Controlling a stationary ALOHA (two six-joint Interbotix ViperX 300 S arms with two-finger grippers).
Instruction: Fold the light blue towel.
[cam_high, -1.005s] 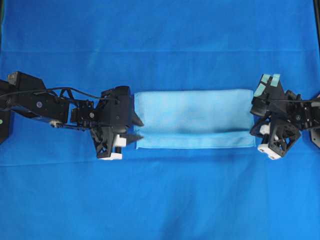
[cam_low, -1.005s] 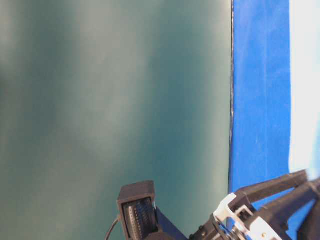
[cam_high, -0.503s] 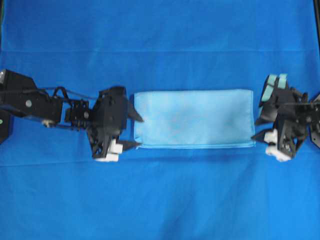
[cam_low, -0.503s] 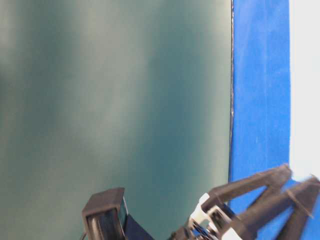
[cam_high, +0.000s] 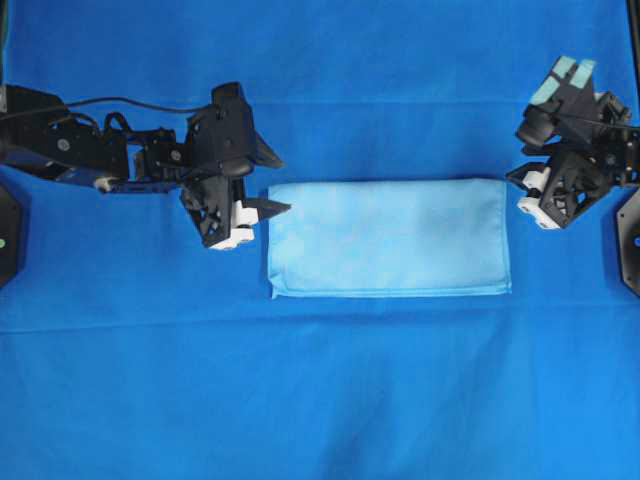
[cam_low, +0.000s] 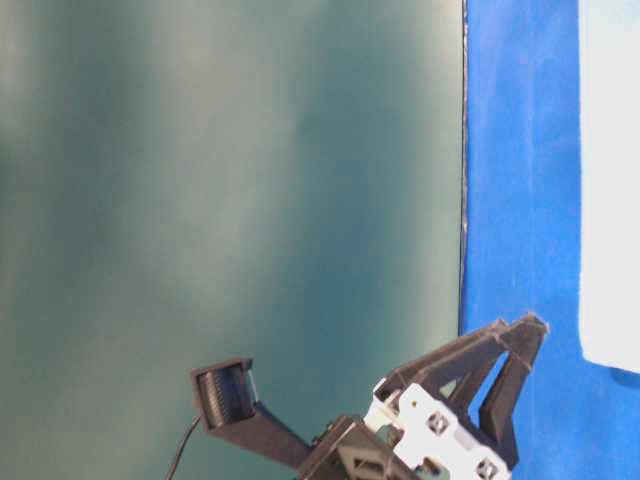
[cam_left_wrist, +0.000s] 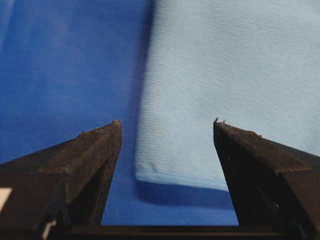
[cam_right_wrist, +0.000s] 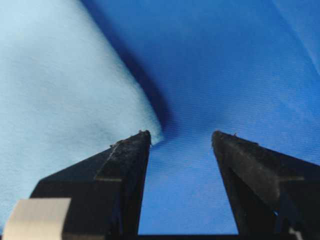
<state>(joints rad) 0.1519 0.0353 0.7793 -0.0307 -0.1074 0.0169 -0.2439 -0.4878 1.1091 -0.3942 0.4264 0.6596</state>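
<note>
Swung off to the far corners of the light blue towel (now doubled, probably flat), left tool and right tool both spread, empty.

The light blue towel lies flat near the middle of the counter, folded into a long rectangle with its length running left to right. Its fabric is pale sky-blue with a fine woven texture. The edges are lined up neatly, and nothing holds it.
</note>
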